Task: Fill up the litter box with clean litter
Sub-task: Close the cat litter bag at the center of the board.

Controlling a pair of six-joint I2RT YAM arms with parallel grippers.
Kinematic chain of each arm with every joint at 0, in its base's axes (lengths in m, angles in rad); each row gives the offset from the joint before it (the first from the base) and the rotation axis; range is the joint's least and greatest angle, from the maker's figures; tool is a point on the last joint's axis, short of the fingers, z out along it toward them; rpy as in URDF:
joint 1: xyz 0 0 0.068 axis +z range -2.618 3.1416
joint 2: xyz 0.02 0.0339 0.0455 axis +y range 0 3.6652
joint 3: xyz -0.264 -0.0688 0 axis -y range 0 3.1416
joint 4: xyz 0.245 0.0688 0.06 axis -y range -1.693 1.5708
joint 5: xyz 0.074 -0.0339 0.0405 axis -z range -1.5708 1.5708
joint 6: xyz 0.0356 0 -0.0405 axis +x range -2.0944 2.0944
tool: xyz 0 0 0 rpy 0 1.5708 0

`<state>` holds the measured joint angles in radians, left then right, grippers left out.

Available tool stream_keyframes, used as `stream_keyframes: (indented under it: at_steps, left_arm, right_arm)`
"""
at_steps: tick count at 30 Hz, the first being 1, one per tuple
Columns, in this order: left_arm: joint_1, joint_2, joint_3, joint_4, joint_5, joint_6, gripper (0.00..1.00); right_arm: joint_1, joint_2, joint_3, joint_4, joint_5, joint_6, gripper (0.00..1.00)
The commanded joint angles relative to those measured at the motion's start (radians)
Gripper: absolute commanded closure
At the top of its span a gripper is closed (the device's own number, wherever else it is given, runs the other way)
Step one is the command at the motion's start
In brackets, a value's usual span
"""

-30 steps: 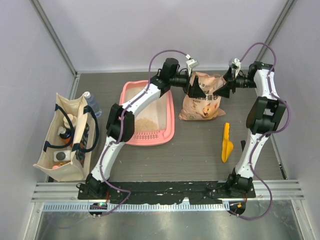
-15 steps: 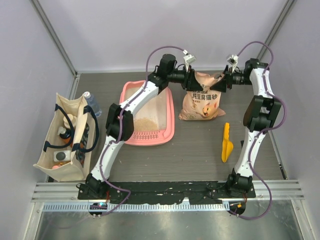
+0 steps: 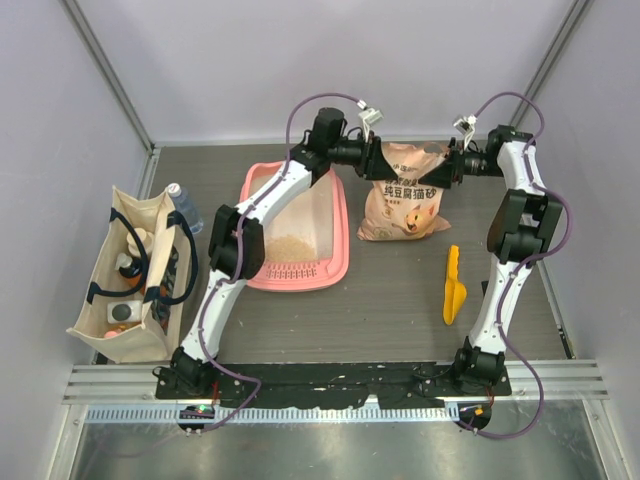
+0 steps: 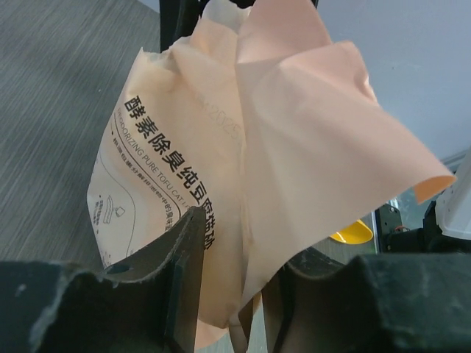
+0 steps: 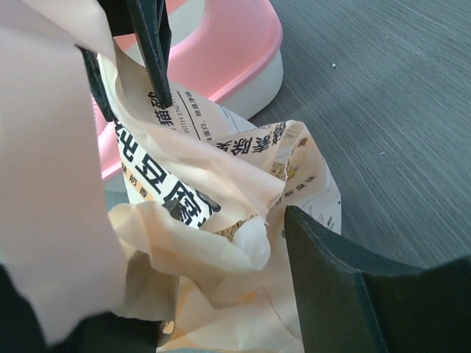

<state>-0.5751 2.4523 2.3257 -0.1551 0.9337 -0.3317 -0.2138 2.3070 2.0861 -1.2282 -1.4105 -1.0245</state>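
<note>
Evidently for pouring into the pink rectangular plastic litter box (image 3: 300,282), the left gripper (image 3: 385,168) has its fingers apart around the top of the peach printed plastic bag (image 3: 405,205). Whether the right gripper (image 3: 438,172) clamps it, I cannot tell.

The left end effector (image 3: 380,162) and right end effector (image 3: 447,166) are still open at the peach-coloured printed plastic bag's (image 3: 405,208) top corners.

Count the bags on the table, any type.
2. Peach litter bag at the far middle, right of the litter box; beige tote bag at the left edge. Tote contents unclear.
</note>
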Motion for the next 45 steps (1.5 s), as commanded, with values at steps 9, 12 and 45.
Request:
stream_keyframes:
  at_steps: [9,12,45]
  left_arm:
    - [0.017,-0.041,-0.066,-0.044,0.039,0.039,0.42]
    - [0.021,-0.056,-0.089,-0.040,0.050,0.037,0.39]
    - [0.078,-0.130,-0.068,-0.012,-0.007,-0.214,0.53]
  right_arm:
    - [-0.021,-0.021,0.031,-0.047,-0.077,-0.046,0.47]
    - [-0.007,-0.023,0.016,-0.068,-0.079,-0.086,0.42]
    - [-0.087,-0.179,-0.099,0.365,-0.085,1.070,0.98]
